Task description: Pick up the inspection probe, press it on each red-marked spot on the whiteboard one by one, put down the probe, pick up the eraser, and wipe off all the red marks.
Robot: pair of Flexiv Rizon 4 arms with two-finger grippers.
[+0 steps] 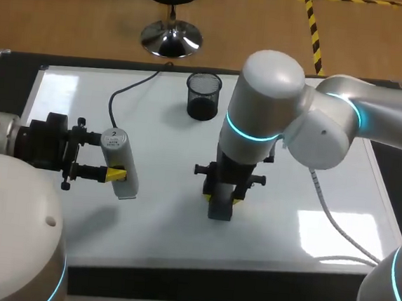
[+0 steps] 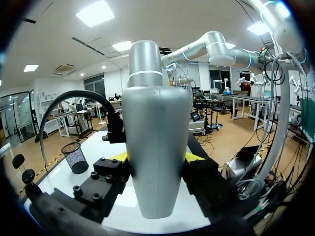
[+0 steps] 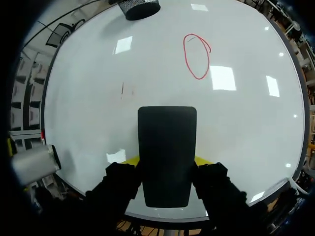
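- One red oval [image 3: 198, 56] on whiteboard [image 1: 160, 217], ahead of eraser [image 3: 166, 152]; faint smear [image 3: 123, 91] nearer.
- My right gripper [image 1: 222, 194] pinches eraser, low over whiteboard; left gripper [image 1: 107, 158] clamps probe [image 1: 120, 164], off left.
- I'd keep eraser flat, press evenly, sweep through smear, then oval.

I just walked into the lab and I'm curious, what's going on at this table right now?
Two robot arms are working over a whiteboard. The left tool is shut on the silver inspection probe, held near the board's left side. The right tool is shut on the black eraser near the board's middle. One red oval mark is on the board ahead of the eraser. A mesh cup stands near the far edge.
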